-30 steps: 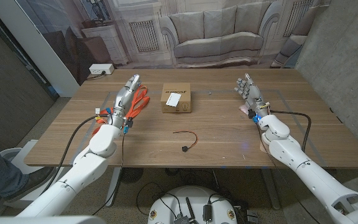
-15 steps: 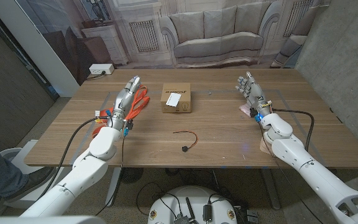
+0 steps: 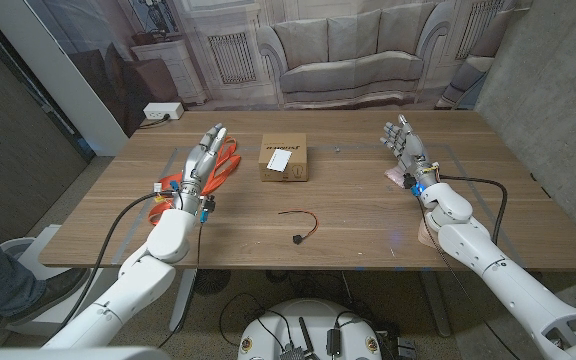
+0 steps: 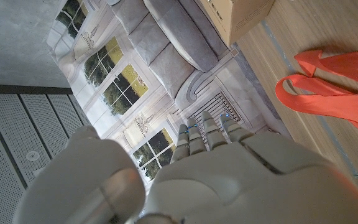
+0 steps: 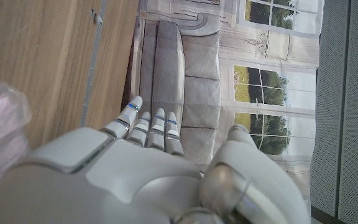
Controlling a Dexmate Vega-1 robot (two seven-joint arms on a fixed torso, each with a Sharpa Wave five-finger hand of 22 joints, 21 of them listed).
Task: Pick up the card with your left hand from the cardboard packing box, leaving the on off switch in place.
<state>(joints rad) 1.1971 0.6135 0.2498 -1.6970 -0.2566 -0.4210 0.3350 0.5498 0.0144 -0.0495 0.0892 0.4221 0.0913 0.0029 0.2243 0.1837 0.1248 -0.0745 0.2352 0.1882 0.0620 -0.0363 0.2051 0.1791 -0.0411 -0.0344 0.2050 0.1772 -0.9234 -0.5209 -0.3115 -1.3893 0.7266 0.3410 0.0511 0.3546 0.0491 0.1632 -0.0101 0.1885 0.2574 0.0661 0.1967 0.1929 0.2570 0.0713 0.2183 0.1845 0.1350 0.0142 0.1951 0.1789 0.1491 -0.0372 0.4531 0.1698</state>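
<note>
A small cardboard packing box (image 3: 283,160) stands at the table's middle back, with a white card (image 3: 279,157) lying on its top; a corner of the box (image 4: 238,15) also shows in the left wrist view. A black on off switch (image 3: 297,238) with red wire lies on the table nearer me, in front of the box. My left hand (image 3: 205,156) hovers to the left of the box, fingers apart and holding nothing, over an orange strap. My right hand (image 3: 405,146) stands at the right, fingers spread and empty.
An orange strap (image 3: 224,162) lies under my left hand and shows again as orange loops (image 4: 334,87). A pink wrapped item (image 3: 400,178) sits beside my right wrist. A white power strip (image 3: 162,111) lies at the far left corner.
My left hand has closed its fingers a little and shifted slightly towards the box. The right hand has hardly moved.
</note>
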